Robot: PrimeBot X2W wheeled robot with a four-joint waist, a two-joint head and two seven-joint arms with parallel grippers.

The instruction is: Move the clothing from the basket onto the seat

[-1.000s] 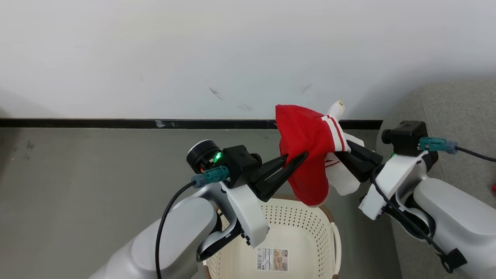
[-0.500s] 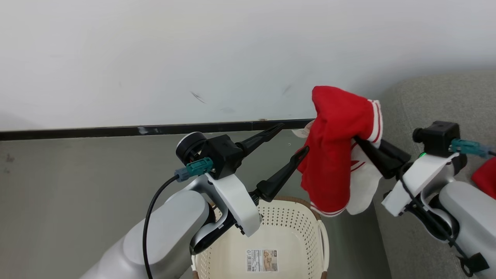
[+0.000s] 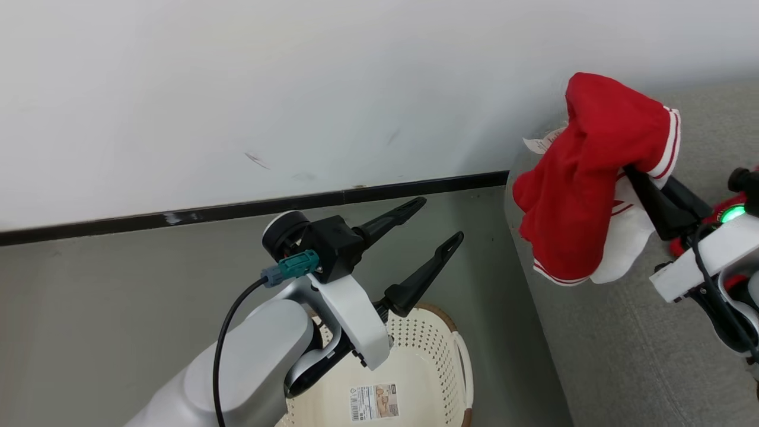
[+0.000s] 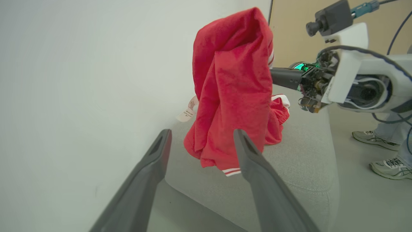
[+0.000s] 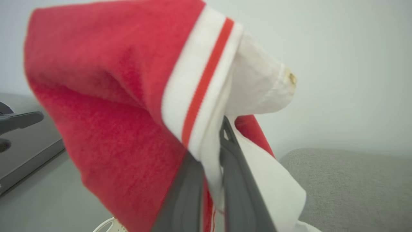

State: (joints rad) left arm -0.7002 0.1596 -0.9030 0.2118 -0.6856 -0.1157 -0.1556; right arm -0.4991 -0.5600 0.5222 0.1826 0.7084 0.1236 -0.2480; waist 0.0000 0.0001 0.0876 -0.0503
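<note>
A red garment with white striped trim [image 3: 584, 178] hangs from my right gripper [image 3: 635, 175], which is shut on its white hem above the grey seat's [image 3: 622, 356] left end. The right wrist view shows both fingers [image 5: 238, 180] pinching the striped trim [image 5: 199, 90]. My left gripper [image 3: 440, 219] stands open and holds nothing, over the floor above the cream basket [image 3: 459, 356], well left of the garment. From the left wrist, the garment [image 4: 231, 80] dangles beyond my spread fingers [image 4: 257, 167]. A second red garment [image 4: 276, 122] lies on the seat [image 4: 305, 167] behind it.
A white wall with a black baseboard [image 3: 237, 209] runs behind the basket and the seat. The basket's bare bottom carries a barcode sticker [image 3: 375, 402]. A person's pale sneakers [image 4: 376, 138] stand on the floor past the seat's far side.
My left gripper has opened and let go of the red garment. The right gripper has carried it rightward to above the seat, and the head view has turned right with it.
</note>
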